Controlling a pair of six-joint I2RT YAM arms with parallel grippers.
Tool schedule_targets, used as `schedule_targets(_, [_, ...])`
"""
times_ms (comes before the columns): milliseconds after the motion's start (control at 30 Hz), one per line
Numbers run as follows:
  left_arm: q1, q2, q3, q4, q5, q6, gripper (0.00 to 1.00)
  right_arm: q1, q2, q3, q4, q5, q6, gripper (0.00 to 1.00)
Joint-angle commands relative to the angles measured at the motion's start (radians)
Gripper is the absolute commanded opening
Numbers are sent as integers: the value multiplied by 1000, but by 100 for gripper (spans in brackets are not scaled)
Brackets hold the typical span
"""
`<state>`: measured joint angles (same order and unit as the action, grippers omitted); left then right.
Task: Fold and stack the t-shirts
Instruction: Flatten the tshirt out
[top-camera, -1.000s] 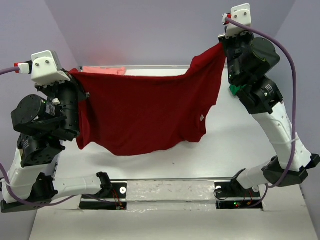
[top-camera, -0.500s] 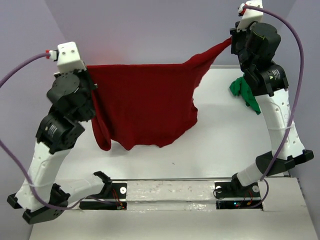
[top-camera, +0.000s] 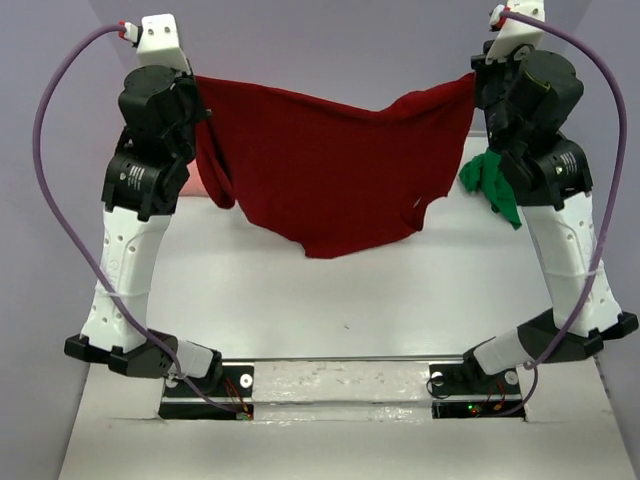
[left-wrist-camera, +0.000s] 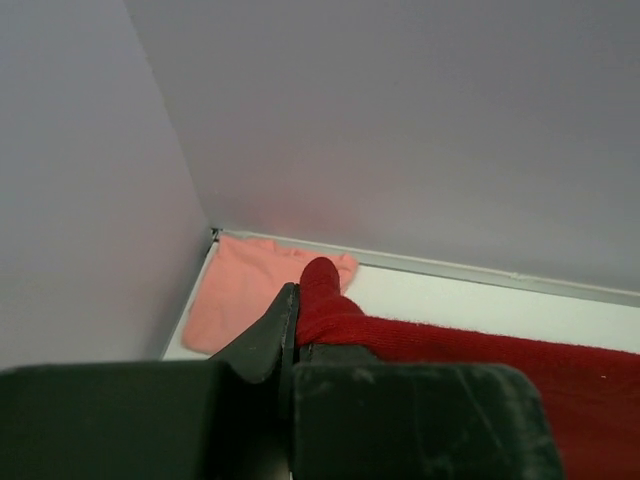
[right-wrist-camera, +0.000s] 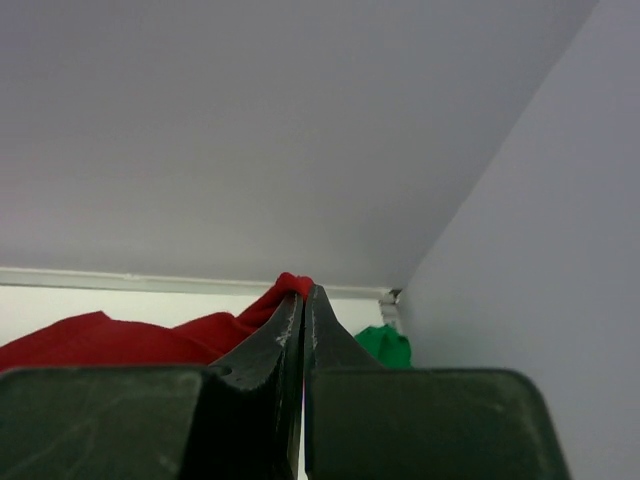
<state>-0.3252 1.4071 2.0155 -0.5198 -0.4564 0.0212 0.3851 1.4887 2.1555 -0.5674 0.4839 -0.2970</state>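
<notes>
Lavender walls (top-camera: 330, 40) close in the white table (top-camera: 350, 300) on its left, far and right sides. We see the left arm (top-camera: 130, 250) and the right arm (top-camera: 565, 250) both reared up tall, their wrists high near the far wall. Between them hangs the dark red t-shirt (top-camera: 320, 170), spread wide in the air over the far half of the table, its top edge sagging in the middle and its lower part drooping to a rounded point. We cannot tell whether that low part touches the table.

The salmon pink t-shirt (left-wrist-camera: 250, 290) lies flat in the far left corner, against the walls. The bright green t-shirt (top-camera: 492, 185) sits crumpled near the far right corner, just beside the right arm.

The left jaws are pressed together, pinching one top corner of the red cloth; the right jaws are likewise clamped on the opposite corner.
</notes>
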Motion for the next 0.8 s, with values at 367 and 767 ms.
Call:
schedule_targets(367, [-207,-408,-8,92,-163,131,0,765,-375,-233,965,639,-1022,0])
schedule_targets(767, [-224,-251,-58,173,-139,131,0,746,-154,-62,986,535,-1025,0])
